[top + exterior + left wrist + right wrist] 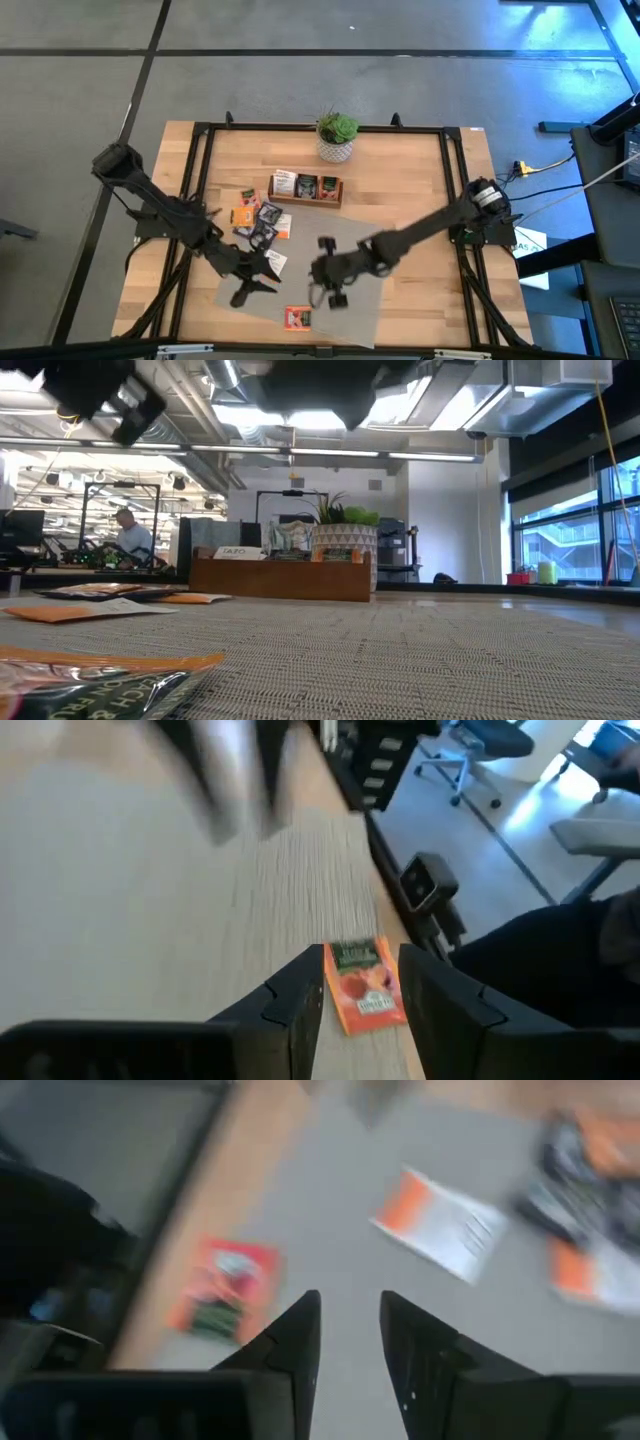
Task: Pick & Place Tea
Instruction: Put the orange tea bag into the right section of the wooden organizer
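Several small tea packets lie flat on the grey mat [345, 250]. A mixed pile [260, 220] sits toward the mat's far left, a white-and-orange packet [272, 262] lies nearer, and one orange-red packet [297, 317] lies alone by the mat's near edge. My left gripper [255, 287] is open above the mat, left of that lone packet; in its wrist view the packet [362, 988] shows beyond the gap of the left gripper [362, 958]. My right gripper [335, 292] hovers open over the mat, right of the packet. Its wrist view has the right gripper [350, 1300], the orange-red packet [225, 1285] and the white-and-orange packet [445, 1220].
The wooden tray [305, 188] with packets standing in it sits at the mat's far edge. A potted plant [337, 135] stands behind it near the table's far edge. Black frame rails [200, 200] run along the table's sides. Bare mat lies on the right half.
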{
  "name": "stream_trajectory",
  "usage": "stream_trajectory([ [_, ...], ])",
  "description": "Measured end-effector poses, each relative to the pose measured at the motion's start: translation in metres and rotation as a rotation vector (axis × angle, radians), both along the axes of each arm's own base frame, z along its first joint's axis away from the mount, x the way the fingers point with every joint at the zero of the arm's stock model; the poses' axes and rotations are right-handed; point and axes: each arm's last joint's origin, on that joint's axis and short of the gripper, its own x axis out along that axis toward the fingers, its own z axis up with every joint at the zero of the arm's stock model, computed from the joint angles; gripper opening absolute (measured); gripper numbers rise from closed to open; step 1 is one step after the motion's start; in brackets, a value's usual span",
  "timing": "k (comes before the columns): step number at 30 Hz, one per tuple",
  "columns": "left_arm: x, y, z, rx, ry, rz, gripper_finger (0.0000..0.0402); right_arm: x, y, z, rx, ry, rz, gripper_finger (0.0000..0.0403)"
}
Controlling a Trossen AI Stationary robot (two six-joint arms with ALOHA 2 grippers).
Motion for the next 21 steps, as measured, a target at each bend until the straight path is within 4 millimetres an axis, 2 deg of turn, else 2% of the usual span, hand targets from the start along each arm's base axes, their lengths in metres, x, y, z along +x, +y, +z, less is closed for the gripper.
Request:
stream_trajectory([
  [4, 0.005, -0.01, -0.024, -0.062, 0.117, 0.046, 0.0127, -0.011, 0.028, -0.018, 0.05, -0.165, 0.079, 0.011],
  [8, 0.003, -0.026, -0.045, -0.043, 0.17, 0.009, 0.0127, -0.019, 0.04, -0.037, 0.189, -0.259, 0.061, 0.011],
  [14, 0.012, -0.054, -0.069, 0.016, 0.174, -0.06, 0.0127, -0.018, 0.041, -0.048, 0.586, -0.158, -0.177, 0.011],
  [18, 0.029, -0.071, -0.08, 0.108, 0.155, -0.112, 0.0127, -0.02, 0.046, -0.057, 0.634, -0.108, -0.218, 0.011],
  [21, 0.037, -0.076, -0.087, 0.138, 0.164, -0.13, 0.0128, -0.021, 0.048, -0.056, 0.683, -0.093, -0.259, 0.011],
])
